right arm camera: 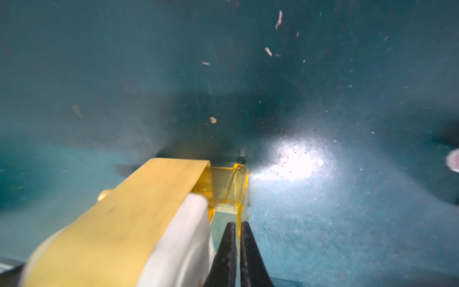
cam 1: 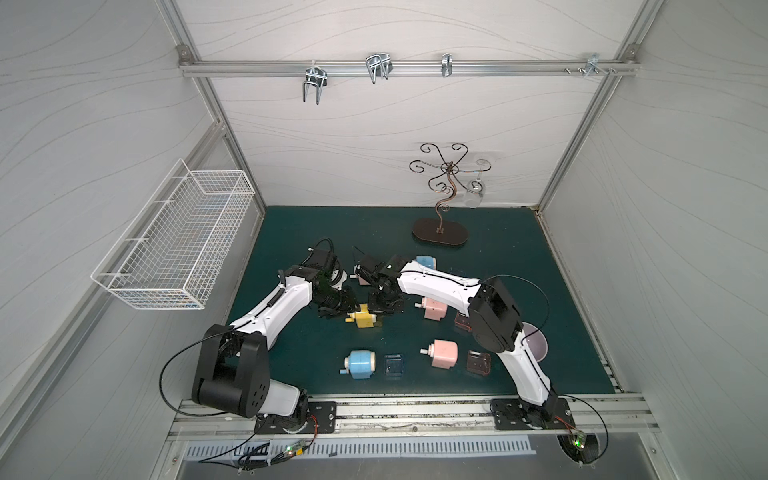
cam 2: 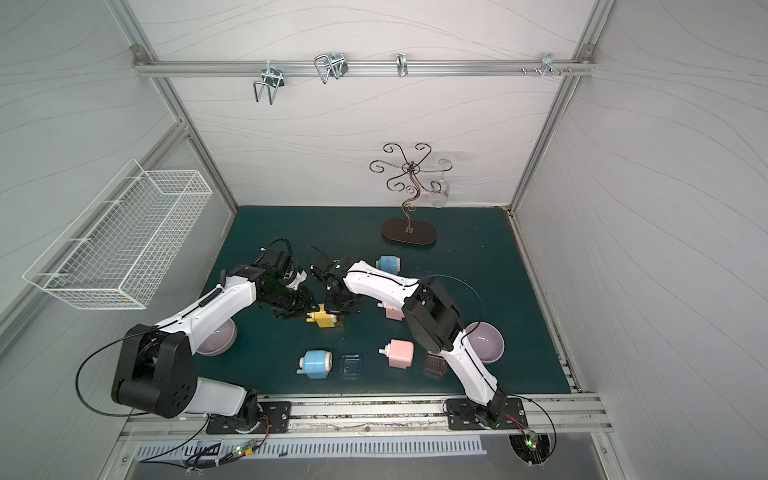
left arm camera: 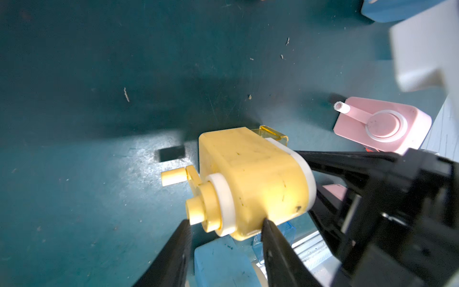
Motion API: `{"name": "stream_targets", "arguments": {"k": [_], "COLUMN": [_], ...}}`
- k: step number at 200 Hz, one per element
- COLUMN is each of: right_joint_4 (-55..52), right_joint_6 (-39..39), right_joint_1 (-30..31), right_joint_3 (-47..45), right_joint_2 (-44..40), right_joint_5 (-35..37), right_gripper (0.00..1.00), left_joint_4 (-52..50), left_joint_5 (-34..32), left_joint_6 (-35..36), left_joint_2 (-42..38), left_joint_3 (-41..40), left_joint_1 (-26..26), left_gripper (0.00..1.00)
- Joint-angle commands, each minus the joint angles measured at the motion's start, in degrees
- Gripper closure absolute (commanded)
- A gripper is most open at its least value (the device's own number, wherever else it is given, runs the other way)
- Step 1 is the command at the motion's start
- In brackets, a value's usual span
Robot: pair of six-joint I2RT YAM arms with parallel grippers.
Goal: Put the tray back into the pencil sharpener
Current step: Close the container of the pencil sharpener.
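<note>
Just left of the middle of the dark green surface (cam 1: 311, 232) in a top view sits the yellow pencil sharpener (cam 1: 365, 319), its crank handle (left arm camera: 173, 177) pointing toward the left of the frame. The left gripper (left arm camera: 226, 222) is at that crank end, partly closed. In the left wrist view its two black fingers (left arm camera: 275, 248) bracket the sharpener, one tip against the crank hub and the other against the corner of the yellow body, so it has hold of the sharpener there. The right gripper (right arm camera: 238, 223) is at the opposite end, toward the right of the frame. Its fingers are almost together, and they pinch the thin outer wall of the yellow tray (right arm camera: 228, 184). That translucent tray sits partway inside the sharpener — its outer part sticks out of the body beside the white end plate (right arm camera: 183, 238). Lower in the top view, nearer the bottom edge of the surface, a blue pencil sharpener (cam 1: 360, 365) stands with a blue tray (cam 1: 393, 365) just to its right. Further right is a pink pencil sharpener (cam 1: 444, 353) with a dark brown tray (cam 1: 478, 363) near it — neither tray is inside its sharpener.
</note>
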Motion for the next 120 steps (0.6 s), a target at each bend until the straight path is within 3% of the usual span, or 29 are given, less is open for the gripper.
{"name": "stream_targets", "arguments": {"k": [1, 73, 120], "right_joint_4": [1.1, 0.2, 1.3], "right_joint_6": [0.1, -0.1, -0.2], "right_joint_1": [-0.2, -0.5, -2.2], "right_joint_3": [1.0, 0.4, -5.3], "right_joint_2": [-3.4, -5.0, -10.8], "right_joint_5": [-1.3, 0.0, 0.9], "right_gripper": [0.89, 0.88, 0.88], "left_joint_4": [-1.9, -1.8, -1.8], "left_joint_5": [-3.6, -3.6, -3.6], "left_joint_6": [1.0, 1.0, 0.9], "left_joint_2": [2.4, 2.4, 2.3], "left_joint_3": [-0.9, -0.9, -0.9], "left_joint_1": [-0.3, -0.3, -0.2], "left_gripper": [0.51, 0.51, 0.51]}}
